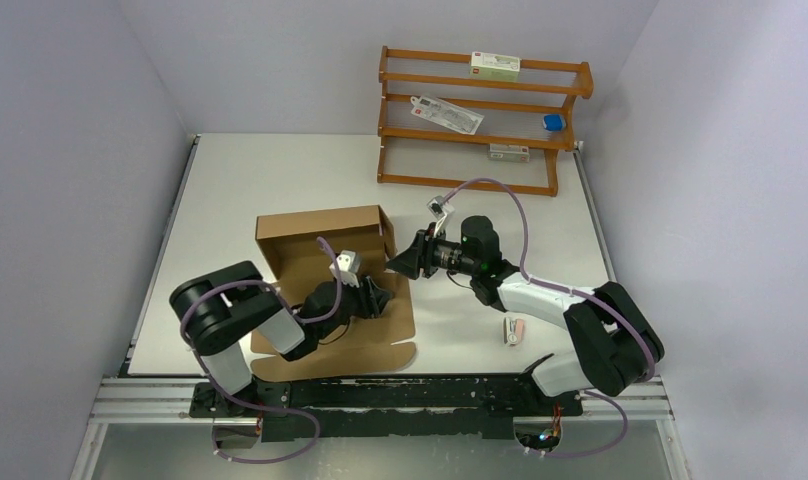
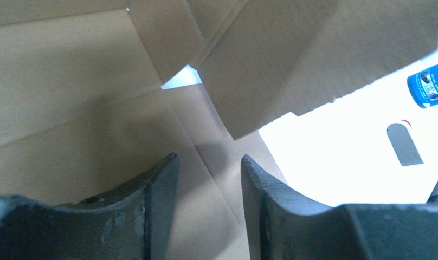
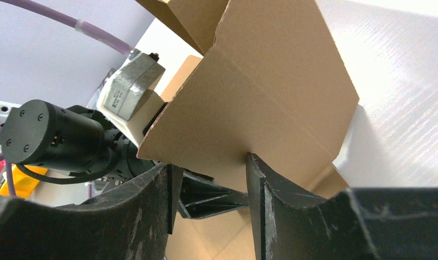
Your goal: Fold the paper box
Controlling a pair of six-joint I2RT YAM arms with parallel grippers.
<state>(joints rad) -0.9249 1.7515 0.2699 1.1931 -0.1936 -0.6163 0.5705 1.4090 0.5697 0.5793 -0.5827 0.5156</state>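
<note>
The paper box point(image 1: 320, 250) is brown corrugated cardboard, partly folded, left of the table's middle. Its back wall and right side flap point(image 1: 387, 238) stand up, and its front panel point(image 1: 380, 335) lies flat. My left gripper point(image 1: 380, 298) is open and empty, low over the flat inner panel point(image 2: 97, 141), with the raised flap point(image 2: 292, 65) ahead of it. My right gripper point(image 1: 400, 262) is open, just right of the side flap. In the right wrist view the flap point(image 3: 260, 92) stands just beyond my right gripper point(image 3: 208, 162), its lower edge touching one fingertip point(image 3: 252, 162). The left gripper's fingers point(image 3: 211, 197) show behind it.
A wooden rack point(image 1: 480, 120) stands at the back right with small cartons and a blue item point(image 1: 552, 122). A small pink-white object point(image 1: 515, 330) lies beside the right arm. A blue-labelled object point(image 2: 428, 86) shows at the right edge of the left wrist view.
</note>
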